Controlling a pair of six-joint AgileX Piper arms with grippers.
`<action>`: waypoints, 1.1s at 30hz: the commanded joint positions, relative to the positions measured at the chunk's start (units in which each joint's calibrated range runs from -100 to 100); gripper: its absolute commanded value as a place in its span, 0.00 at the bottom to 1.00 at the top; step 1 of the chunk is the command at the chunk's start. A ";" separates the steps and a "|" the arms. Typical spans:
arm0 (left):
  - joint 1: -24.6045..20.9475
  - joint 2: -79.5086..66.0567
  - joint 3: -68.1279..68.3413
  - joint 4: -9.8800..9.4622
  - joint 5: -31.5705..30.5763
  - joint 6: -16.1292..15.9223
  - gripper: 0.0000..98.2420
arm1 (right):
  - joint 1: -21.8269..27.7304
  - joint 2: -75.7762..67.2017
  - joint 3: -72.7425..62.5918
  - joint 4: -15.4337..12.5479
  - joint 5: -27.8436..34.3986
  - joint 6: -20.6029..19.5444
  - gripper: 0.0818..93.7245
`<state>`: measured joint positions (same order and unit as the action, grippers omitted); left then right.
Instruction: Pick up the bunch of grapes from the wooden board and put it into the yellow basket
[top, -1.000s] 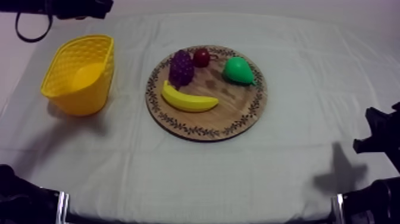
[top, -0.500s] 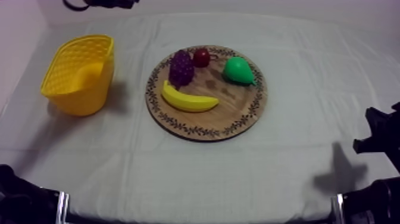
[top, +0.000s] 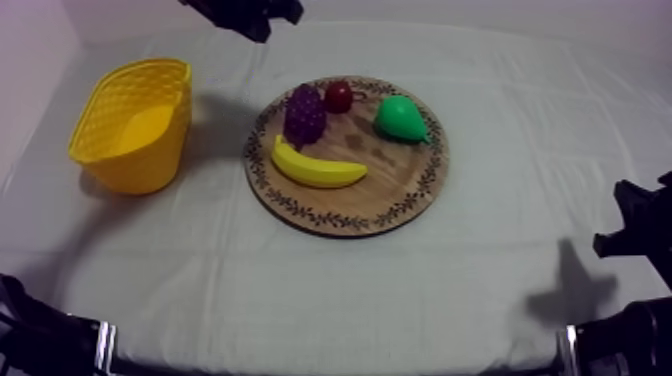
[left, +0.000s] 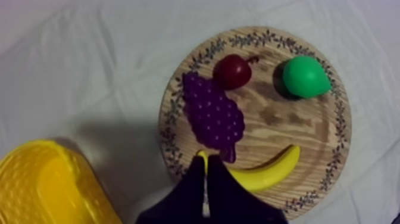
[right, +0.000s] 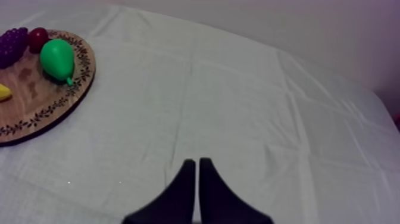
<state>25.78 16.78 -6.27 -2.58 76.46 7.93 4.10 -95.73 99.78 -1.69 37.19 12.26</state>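
Note:
The purple bunch of grapes (top: 304, 113) lies on the far left part of the round wooden board (top: 400, 195), between a small red fruit (top: 339, 96) and a banana (top: 315, 168). At the table's left stands the yellow basket (top: 140, 125). My left gripper (top: 262, 28) hangs high over the far table edge, behind the board. In the left wrist view its fingers form a shut wedge (left: 206, 170) just short of the grapes (left: 213, 114), with nothing held. My right gripper (right: 194, 164) is shut and empty, raised above the table at the right side (top: 625, 225).
A green pear (top: 402, 118) lies on the board's far right. In the left wrist view the basket (left: 41, 184) sits beside the board (left: 309, 137). Bare cloth spreads between the board and my right gripper.
My left arm has travelled right along the far edge, from behind the basket to behind the board. The fruit, the basket and my right arm have not moved.

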 joint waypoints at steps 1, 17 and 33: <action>0.37 2.95 -1.37 0.05 0.85 0.09 0.00 | 0.03 -0.02 -0.01 0.01 -0.01 0.02 0.00; 0.30 7.67 -4.01 1.39 0.05 1.38 0.29 | 0.03 -0.02 -0.01 0.01 -0.01 0.02 0.00; 0.50 9.15 -2.20 0.81 -0.66 2.70 0.98 | 0.03 -0.02 -0.01 0.01 -0.01 0.02 0.00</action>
<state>26.25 25.66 -8.03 -1.82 75.69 10.55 4.10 -95.73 99.78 -1.69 37.19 12.27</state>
